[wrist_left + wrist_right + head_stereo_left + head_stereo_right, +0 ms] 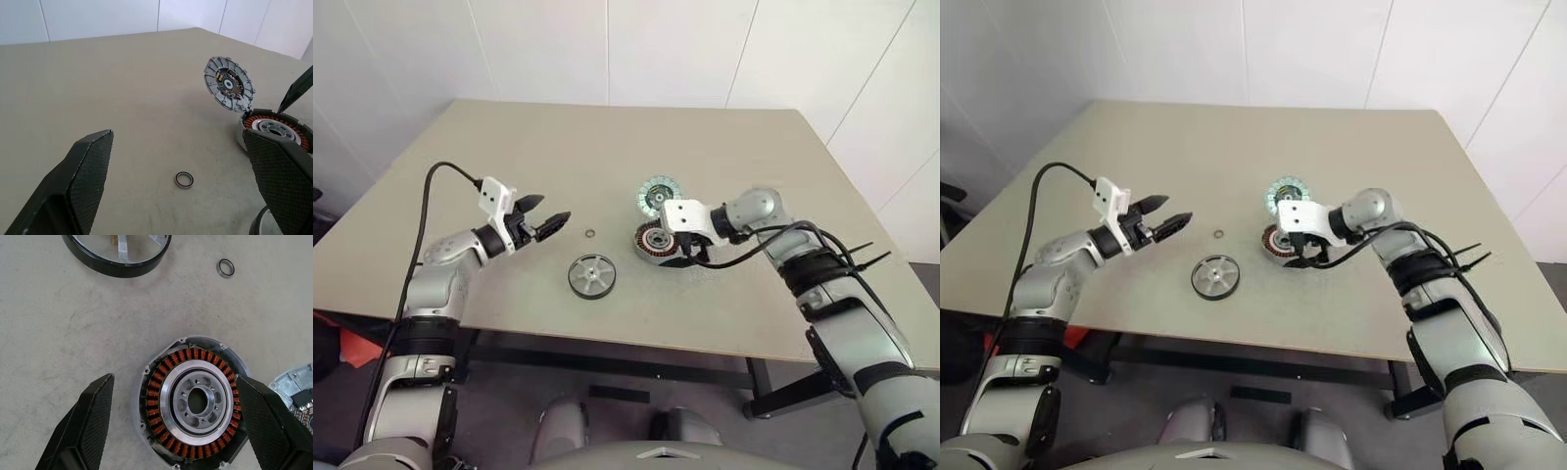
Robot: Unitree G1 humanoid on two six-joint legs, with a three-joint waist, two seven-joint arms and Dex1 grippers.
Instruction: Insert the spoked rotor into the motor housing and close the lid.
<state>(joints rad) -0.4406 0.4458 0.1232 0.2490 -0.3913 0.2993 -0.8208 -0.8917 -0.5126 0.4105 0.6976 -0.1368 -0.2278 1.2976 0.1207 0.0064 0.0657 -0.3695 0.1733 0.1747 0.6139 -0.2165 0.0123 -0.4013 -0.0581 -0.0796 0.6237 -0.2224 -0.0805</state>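
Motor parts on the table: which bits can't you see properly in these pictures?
- Spoked rotor: right wrist view, far half cut off by the picture's edge.
- Lid: right wrist view, mostly cut off by the edge and a jaw.
- Motor housing: head views, partly covered by the right gripper.
- Small ring: head views, too tiny for detail.

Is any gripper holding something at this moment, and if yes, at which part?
Nothing is held. The left gripper hangs open over the table. The right gripper is open above the motor housing, its fingers not closed on it.
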